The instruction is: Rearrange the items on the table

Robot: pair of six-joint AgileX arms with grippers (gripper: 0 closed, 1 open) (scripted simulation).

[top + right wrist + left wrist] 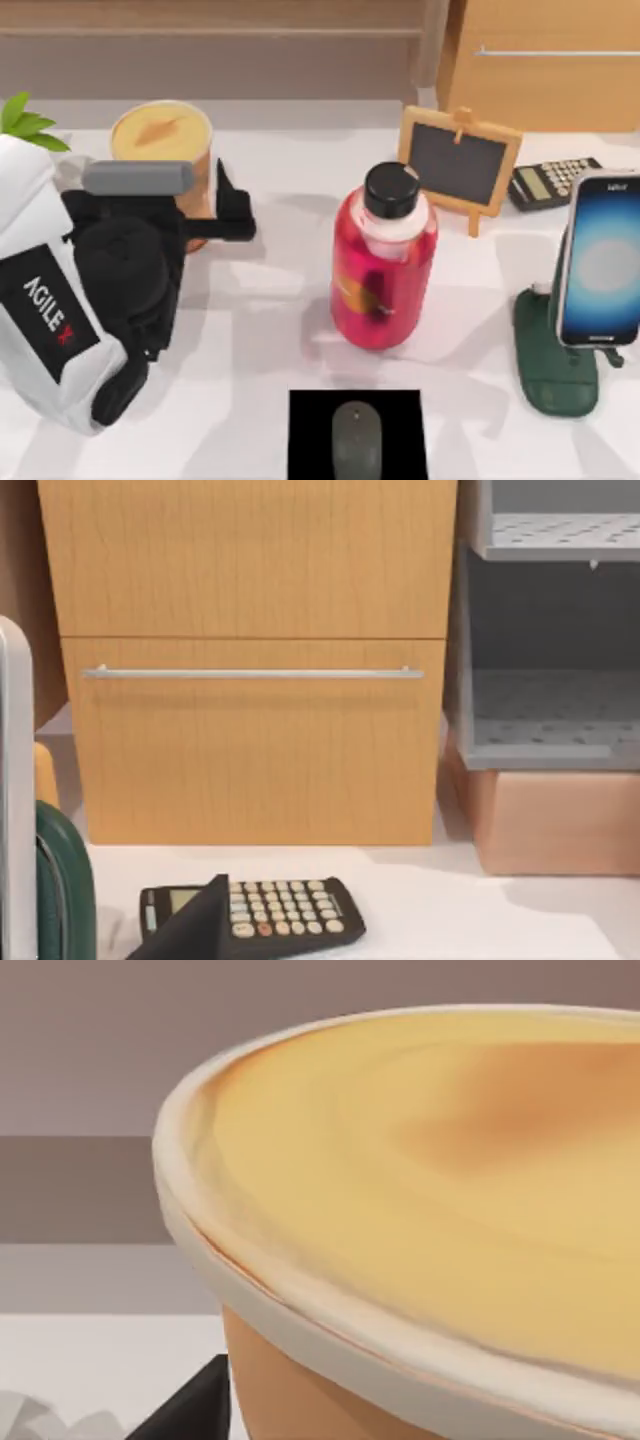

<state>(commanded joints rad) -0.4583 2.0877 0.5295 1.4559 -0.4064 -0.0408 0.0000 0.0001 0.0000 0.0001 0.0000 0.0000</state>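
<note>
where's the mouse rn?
In the top view the grey mouse lies on a black mat at the table's near edge, centre, just in front of the red bottle.

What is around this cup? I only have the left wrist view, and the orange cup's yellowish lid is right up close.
Observer: In the top view the cup stands at the table's far left, with your left hand at its near side.
Operator: Anything close on the cup's right side?
Observer: A red bottle with a black cap, standing apart from the cup.
Operator: Where's the mouse?
Observer: The grey mouse lies on a black mat at the top view's bottom edge, near the centre.
</note>
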